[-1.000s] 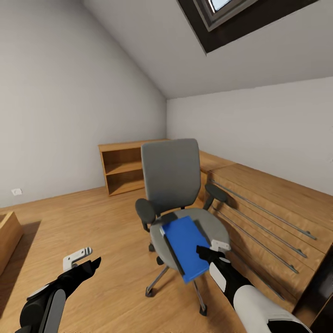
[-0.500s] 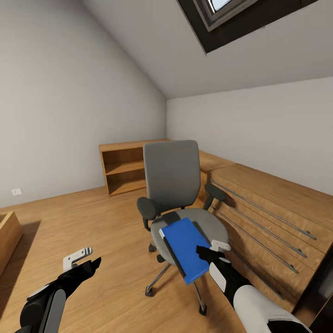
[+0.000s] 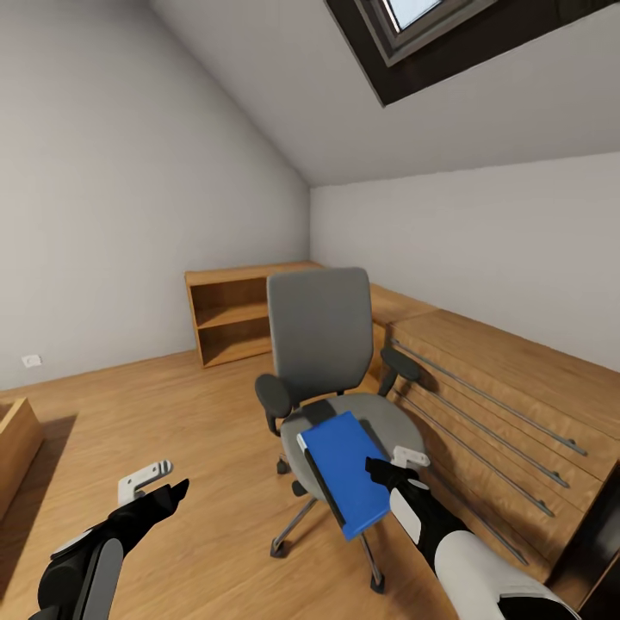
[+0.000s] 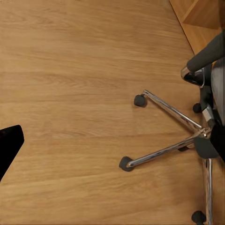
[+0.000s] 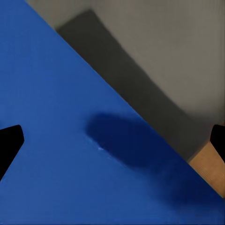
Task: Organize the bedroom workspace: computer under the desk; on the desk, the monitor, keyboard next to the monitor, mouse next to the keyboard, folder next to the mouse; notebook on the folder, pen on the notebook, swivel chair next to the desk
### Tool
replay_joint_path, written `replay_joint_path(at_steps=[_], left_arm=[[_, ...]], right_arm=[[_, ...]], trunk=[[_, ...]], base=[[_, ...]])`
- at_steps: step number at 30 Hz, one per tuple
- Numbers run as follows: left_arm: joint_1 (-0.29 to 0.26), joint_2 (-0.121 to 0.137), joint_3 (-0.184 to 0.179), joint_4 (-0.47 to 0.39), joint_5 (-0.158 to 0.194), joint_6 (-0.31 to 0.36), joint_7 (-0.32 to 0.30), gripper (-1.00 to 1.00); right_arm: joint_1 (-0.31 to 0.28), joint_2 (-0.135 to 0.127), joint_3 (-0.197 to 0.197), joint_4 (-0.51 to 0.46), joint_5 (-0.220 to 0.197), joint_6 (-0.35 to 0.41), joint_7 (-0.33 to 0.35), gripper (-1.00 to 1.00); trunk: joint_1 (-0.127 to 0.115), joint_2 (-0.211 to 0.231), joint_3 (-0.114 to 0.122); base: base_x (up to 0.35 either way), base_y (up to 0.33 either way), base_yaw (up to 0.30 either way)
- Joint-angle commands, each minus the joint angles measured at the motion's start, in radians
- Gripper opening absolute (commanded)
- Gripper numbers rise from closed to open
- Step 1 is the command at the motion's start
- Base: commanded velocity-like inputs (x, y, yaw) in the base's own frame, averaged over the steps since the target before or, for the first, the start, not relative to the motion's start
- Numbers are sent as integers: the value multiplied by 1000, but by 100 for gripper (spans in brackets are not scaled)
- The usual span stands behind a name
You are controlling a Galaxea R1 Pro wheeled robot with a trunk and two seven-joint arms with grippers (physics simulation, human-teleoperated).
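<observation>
step: lift folder (image 3: 346, 471) off swivel chair (image 3: 331, 370) | right tool (image 3: 394, 466) spread wide over it | left tool (image 3: 155, 486) state unclear | advice: straddle near edge, close squarely, raise level

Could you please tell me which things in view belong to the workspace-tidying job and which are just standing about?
Belonging to the job:
- folder, blue, lying on the chair seat
- swivel chair
- right gripper, over the folder's near corner

Just standing about:
- open wooden shelf unit against the wall
- low wooden cabinet with long metal rails
- skylight

Matt grey cloth swivel chair (image 3: 323, 344), chrome legs; smooth blue folder (image 3: 346, 469)
</observation>
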Motion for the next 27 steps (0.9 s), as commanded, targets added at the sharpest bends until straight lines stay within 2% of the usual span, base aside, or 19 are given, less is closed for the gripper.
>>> replay_joint_path(at_steps=[1,27], left_arm=[[-1,-1,1,-1,10,5,6,100],[-1,-2,1,-1,10,5,6,100]], right_arm=[[0,1,-3,-1,-3,2,-2,100],[0,-2,-3,-4,-6,1,-2,100]], trunk=[[-4,7,2],[-104,189,84]], base=[[0,0,0],[0,0,0]])
